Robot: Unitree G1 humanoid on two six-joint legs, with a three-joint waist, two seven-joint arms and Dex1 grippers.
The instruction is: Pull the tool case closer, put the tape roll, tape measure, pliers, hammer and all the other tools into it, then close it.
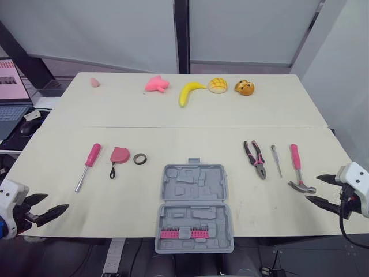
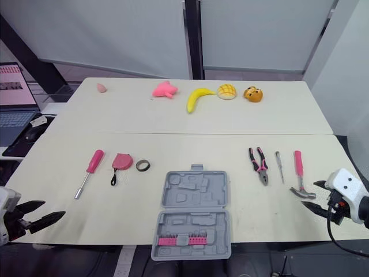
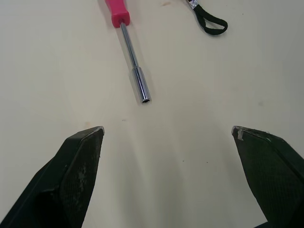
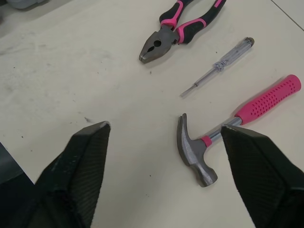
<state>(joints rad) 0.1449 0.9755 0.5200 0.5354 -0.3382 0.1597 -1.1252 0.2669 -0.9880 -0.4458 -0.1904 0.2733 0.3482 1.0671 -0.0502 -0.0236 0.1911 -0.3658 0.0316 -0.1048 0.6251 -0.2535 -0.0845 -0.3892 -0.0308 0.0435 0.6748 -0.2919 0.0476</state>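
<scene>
L pincer point(image 1: 57, 201): mine, fingers apart, empty, at near-left table point(image 1: 173, 115) corner, nr driver tip.
R pincer point(image 1: 312, 187): fingers apart, empty, just beside hammer head.
Case point(image 1: 194, 206): grey plastic, open flat, moulded slots bare, pink bit strip in near half; centre, at near edge.
Left of case: pink-handled driver point(image 1: 87, 166), pink tape measure point(image 1: 119, 154), dark tape roll point(image 1: 140, 158).
Right of case: pliers point(image 1: 255, 158), slim tester point(image 1: 277, 160), hammer point(image 1: 298, 170) w/ pink grip.
</scene>
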